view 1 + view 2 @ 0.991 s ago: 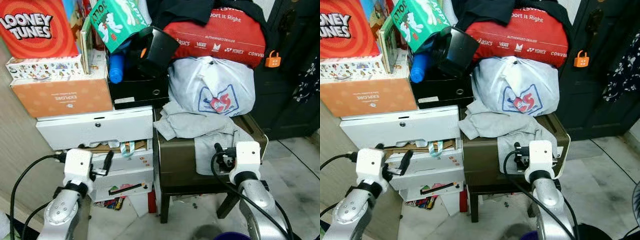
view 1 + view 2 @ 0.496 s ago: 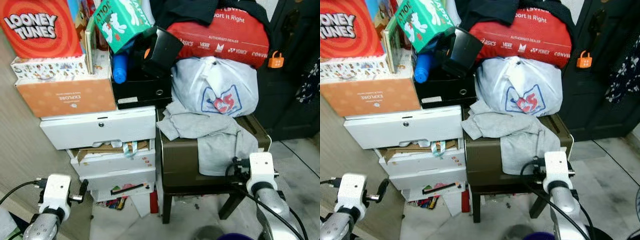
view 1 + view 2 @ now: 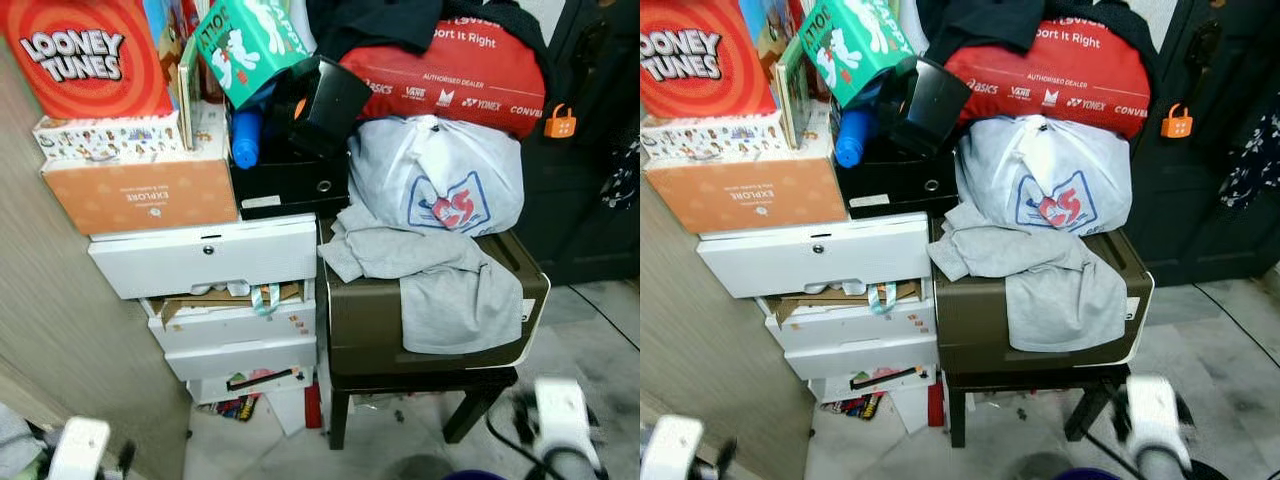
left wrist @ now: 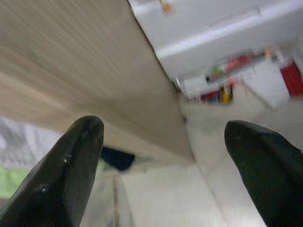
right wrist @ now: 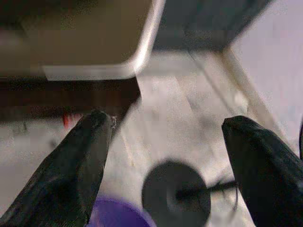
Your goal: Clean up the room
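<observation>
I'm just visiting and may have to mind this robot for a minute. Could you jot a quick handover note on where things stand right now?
Left gripper: open, holding nothing, low by the wooden panel.
Right gripper: open, holding nothing, low over the floor beside the stool.
Things: grey cloth draped over the brown box; white bag and red bag piled above; boxes stacked on the white drawers; papers on the floor under the drawers.
Done: nothing visibly tidied.
Left: all of it.
</observation>
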Motion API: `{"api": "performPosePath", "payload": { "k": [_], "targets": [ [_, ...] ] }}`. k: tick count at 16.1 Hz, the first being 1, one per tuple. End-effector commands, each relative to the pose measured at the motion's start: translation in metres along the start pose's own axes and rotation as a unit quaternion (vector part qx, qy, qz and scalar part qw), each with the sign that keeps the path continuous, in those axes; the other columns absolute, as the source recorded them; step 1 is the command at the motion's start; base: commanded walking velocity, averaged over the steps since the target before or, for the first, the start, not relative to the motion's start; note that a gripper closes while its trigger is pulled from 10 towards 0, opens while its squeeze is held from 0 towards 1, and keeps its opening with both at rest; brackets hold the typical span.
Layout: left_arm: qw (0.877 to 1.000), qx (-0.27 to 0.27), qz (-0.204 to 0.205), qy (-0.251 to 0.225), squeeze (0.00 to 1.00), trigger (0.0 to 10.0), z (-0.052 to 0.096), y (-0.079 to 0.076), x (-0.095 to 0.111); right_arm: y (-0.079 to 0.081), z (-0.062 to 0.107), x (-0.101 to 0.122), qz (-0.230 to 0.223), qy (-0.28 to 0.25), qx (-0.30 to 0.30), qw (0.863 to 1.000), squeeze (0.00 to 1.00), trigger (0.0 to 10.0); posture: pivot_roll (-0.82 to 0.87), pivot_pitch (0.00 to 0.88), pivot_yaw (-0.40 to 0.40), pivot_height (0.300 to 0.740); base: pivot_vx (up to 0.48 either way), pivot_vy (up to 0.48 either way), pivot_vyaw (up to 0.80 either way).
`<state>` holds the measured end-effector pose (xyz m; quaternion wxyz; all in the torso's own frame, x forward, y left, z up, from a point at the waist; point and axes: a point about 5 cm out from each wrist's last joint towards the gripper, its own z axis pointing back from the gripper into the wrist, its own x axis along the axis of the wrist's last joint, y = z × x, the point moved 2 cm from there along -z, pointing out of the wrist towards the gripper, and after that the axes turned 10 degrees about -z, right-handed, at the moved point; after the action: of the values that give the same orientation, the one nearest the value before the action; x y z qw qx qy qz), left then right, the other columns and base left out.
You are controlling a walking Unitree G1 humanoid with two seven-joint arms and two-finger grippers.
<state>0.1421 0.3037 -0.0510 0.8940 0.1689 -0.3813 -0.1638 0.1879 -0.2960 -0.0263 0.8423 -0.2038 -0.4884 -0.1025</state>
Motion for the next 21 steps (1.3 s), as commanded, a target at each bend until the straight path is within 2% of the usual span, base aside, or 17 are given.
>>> {"api": "performPosePath", "payload": {
  "k": [1,3,4,6,7,9,11,14,15,17,19,21],
  "targets": [
    [1.0,-0.014,-0.015,0.014,0.0,10.0,0.001,-0.003,-0.008,-0.003,0.002,-0.01,-0.012,0.016,-0.008,1.0,0.0,10.0,-0.11,0.0,0.023,0.74,0.0,0.0,0.0],
    [0.992,-0.048,-0.025,0.117,0.0,10.0,0.009,-0.019,-0.053,0.001,0.007,-0.046,-0.002,0.092,0.008,0.996,0.0,10.0,-0.12,0.0,0.015,0.74,0.0,0.0,0.0],
    [0.988,-0.049,-0.024,0.141,0.0,10.0,0.012,-0.021,-0.062,0.002,0.008,-0.054,0.003,0.115,0.013,0.993,0.0,10.0,-0.12,0.0,0.015,0.74,0.0,0.0,0.0],
    [0.986,-0.046,-0.021,0.158,0.0,10.0,0.014,-0.021,-0.067,0.001,0.008,-0.057,0.002,0.118,0.014,0.993,0.0,10.0,-0.12,0.0,0.009,0.74,0.0,0.0,0.0],
    [0.982,-0.044,-0.008,0.182,0.0,10.0,0.014,-0.023,-0.073,-0.001,0.007,-0.058,-0.011,0.121,0.014,0.992,0.0,10.0,-0.12,0.0,0.001,0.74,0.0,0.0,0.0],
    [0.979,-0.047,-0.004,0.2,0.0,10.0,0.009,-0.029,-0.072,0.002,0.003,-0.057,-0.024,0.123,0.029,0.992,0.0,10.0,-0.13,0.0,-0.001,0.74,0.0,0.0,0.33],
    [0.978,-0.051,-0.014,0.201,0.0,10.0,0.003,-0.034,-0.065,0.008,0.004,-0.061,-0.007,0.133,0.052,0.99,0.0,10.0,-0.14,0.0,0.0,0.74,0.0,0.0,0.78],
    [0.977,-0.049,-0.022,0.204,0.0,10.0,-0.005,-0.035,-0.056,0.012,0.007,-0.07,-0.001,0.156,0.061,0.986,0.0,10.0,-0.14,0.0,0.001,0.74,0.0,0.0,0.78],
    [0.976,-0.049,-0.023,0.21,0.0,10.0,-0.01,-0.034,-0.051,0.013,0.01,-0.077,0.012,0.18,0.067,0.981,0.0,10.0,-0.15,0.0,0.002,0.74,0.0,0.0,0.78],
    [0.975,-0.043,-0.022,0.215,0.0,10.0,-0.016,-0.033,-0.043,0.016,0.01,-0.079,0.023,0.19,0.078,0.978,0.0,10.0,-0.15,0.0,0.001,0.74,0.0,0.0,0.78],
    [0.976,-0.04,-0.014,0.215,0.0,10.0,-0.018,-0.035,-0.04,0.019,0.009,-0.078,0.022,0.19,0.082,0.978,0.0,10.0,-0.16,0.0,-0.001,0.74,0.0,0.0,0.78],
    [0.973,-0.04,-0.003,0.227,0.0,10.0,-0.012,-0.042,-0.049,0.022,0.013,-0.083,0.035,0.204,0.094,0.974,0.0,10.0,-0.16,0.0,-0.004,0.74,0.0,0.0,0.78]
  ]
}}
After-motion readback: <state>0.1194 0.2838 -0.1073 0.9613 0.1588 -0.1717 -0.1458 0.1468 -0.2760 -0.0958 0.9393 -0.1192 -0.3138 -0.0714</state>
